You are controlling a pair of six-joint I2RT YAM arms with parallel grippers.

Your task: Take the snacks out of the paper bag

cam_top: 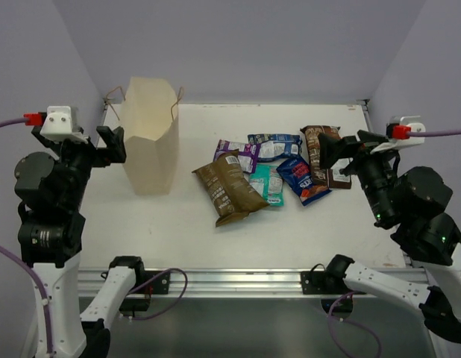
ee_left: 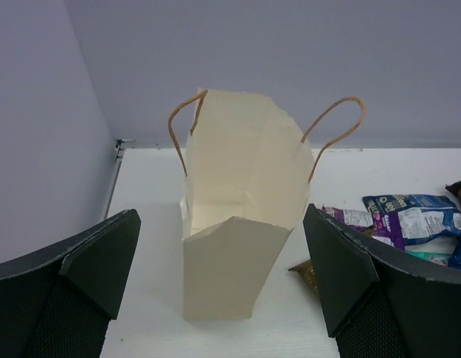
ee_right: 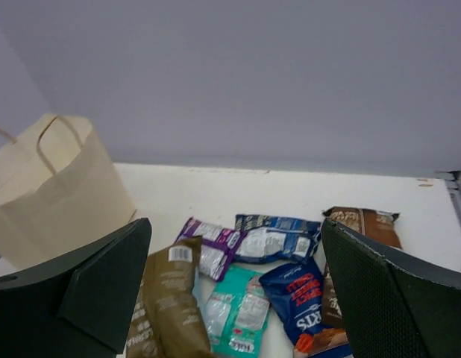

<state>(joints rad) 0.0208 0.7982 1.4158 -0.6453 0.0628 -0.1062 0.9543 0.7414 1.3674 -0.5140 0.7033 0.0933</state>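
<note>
The tan paper bag (cam_top: 150, 138) stands upright at the table's left, mouth open. In the left wrist view the paper bag (ee_left: 230, 253) shows no packet inside. Several snacks lie in a cluster on the table to its right: a brown packet (cam_top: 229, 192), a purple-and-white one (cam_top: 238, 154), a light blue one (cam_top: 275, 145), a teal one (cam_top: 269, 183), a dark blue one (cam_top: 301, 179) and a dark brown one (cam_top: 320, 142). My left gripper (cam_top: 114, 146) hangs open just left of the bag. The right gripper (cam_top: 333, 158) is open above the dark brown packet (ee_right: 365, 222), holding nothing.
A metal rail (cam_top: 238, 280) runs along the table's near edge between the arm bases. Grey walls close in at the back and on both sides. The bag's thin handles (ee_left: 331, 134) stick up above its rim.
</note>
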